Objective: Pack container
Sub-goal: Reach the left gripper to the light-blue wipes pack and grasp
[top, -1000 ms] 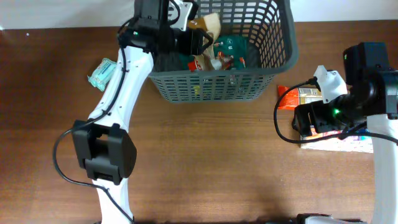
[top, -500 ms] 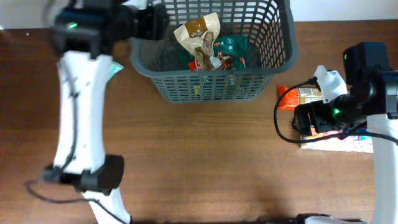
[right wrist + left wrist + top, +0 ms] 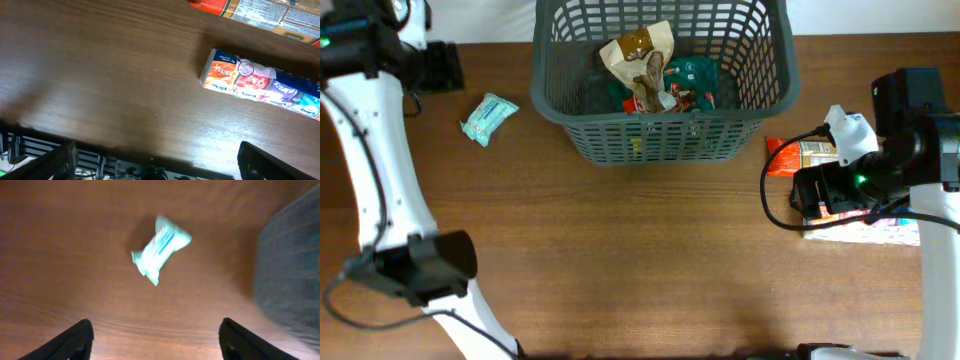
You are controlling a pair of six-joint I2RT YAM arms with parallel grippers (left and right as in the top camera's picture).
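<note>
Here the container (image 3: 292, 265) is blurred, cut off, near the packet (image 3: 161, 250).

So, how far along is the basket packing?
Done: a tan pouch and other packets lie inside the dark grey slotted plastic basket. In hand: nothing; both jaws stand open, the left ones over a pale green packet. Left: that packet, an orange packet and a long colourful wrapper.

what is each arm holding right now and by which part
Nothing is held. The left fingers stand open above a pale green packet lying on the table; the right fingers are open with nothing between them.
</note>
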